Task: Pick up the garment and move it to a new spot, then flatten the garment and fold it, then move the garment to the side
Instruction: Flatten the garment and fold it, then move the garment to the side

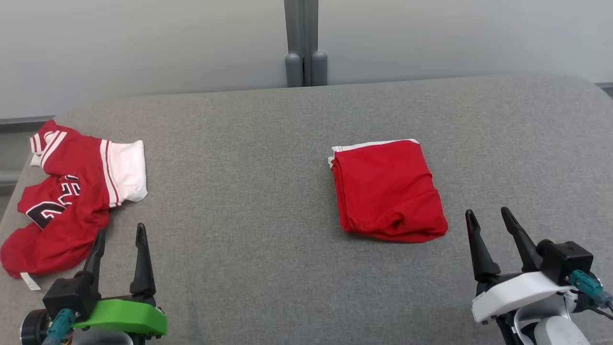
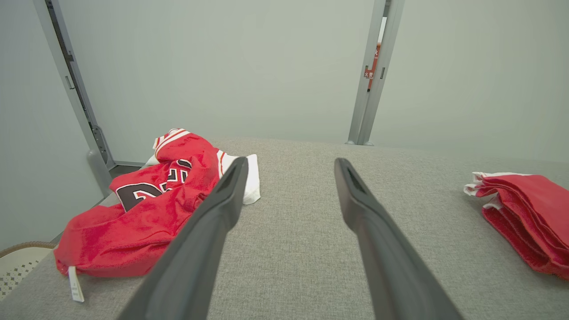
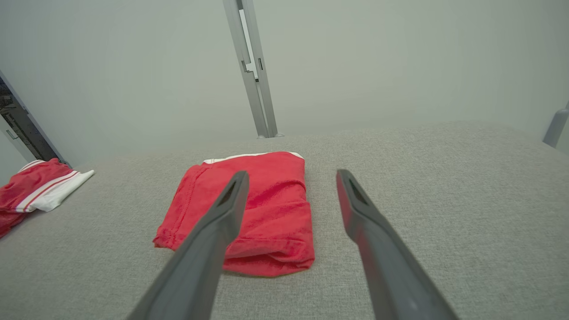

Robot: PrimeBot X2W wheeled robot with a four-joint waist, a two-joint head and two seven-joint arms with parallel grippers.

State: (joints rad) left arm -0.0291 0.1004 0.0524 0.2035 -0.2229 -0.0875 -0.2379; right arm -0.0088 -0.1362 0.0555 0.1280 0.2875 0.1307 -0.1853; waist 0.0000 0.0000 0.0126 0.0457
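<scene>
You will find the folded red garment [image 1: 389,191] lying flat on the grey padded surface [image 1: 249,158], at about 3 o'clock from its middle. A crumpled red-and-white jersey [image 1: 67,201] sits at 9 o'clock by the edge, its black print seemingly a number but too creased to read. Your left gripper [image 1: 120,229] at 7 o'clock, close by the jersey, and your right gripper [image 1: 487,211] at 5 o'clock, near the folded garment, both have jaws spread and hold nothing.

Plain red folded garment [image 1: 389,190] with white trim, red-white jersey [image 1: 67,196], black lettering, grey table [image 1: 249,191]
</scene>
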